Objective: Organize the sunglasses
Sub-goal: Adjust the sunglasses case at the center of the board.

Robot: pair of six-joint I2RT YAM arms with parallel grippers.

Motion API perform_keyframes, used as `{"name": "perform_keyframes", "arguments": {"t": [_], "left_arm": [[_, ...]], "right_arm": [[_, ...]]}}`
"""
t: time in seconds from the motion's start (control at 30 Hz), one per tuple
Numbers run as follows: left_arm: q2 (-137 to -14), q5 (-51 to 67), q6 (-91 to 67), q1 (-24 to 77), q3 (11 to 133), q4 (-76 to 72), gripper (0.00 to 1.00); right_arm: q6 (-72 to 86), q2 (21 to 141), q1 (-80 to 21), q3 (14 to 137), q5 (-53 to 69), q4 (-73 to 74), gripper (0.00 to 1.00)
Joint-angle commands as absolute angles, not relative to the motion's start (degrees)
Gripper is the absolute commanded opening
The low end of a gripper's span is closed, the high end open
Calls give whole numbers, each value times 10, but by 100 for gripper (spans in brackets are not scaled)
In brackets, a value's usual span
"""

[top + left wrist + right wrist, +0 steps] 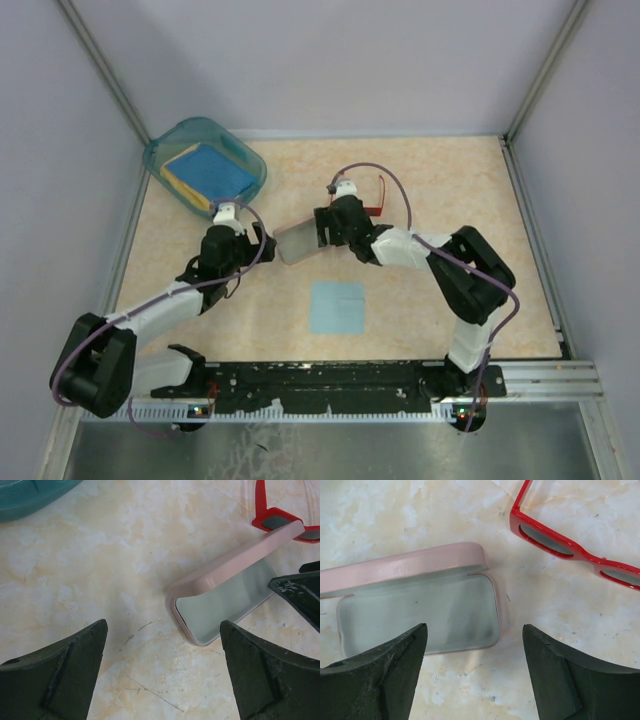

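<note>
White arms with black joints, purple cables, dark wedge-shaped jaws.

The counter looks to me like smooth, pale stone, a bit shiny, with thin scratches. The sunglasses have a shiny red plastic frame and smooth, dark lenses. The case is pink with a soft, dull shine outside and a smooth, pale grey lining inside. The cloth looks soft and not shiny. The bin is glossy, see-through blue-green plastic. My left pincer and right pincer look like dull black plastic, a little rough.
</note>
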State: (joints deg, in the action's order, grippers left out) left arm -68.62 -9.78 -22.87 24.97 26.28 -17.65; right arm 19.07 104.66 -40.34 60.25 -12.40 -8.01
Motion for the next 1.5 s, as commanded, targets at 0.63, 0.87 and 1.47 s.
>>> {"name": "perform_keyframes", "arguments": {"t": [0.63, 0.87, 1.47], "left_arm": [[-648, -52, -240, 248, 246, -156, 99], [-641, -54, -236, 247, 249, -152, 99], [-636, -81, -236, 247, 248, -150, 99]], "right_arm": [[212, 987, -401, 578, -124, -81, 66], [216, 1023, -395, 600, -120, -93, 66], [232, 1080, -392, 619, -104, -134, 62]]}}
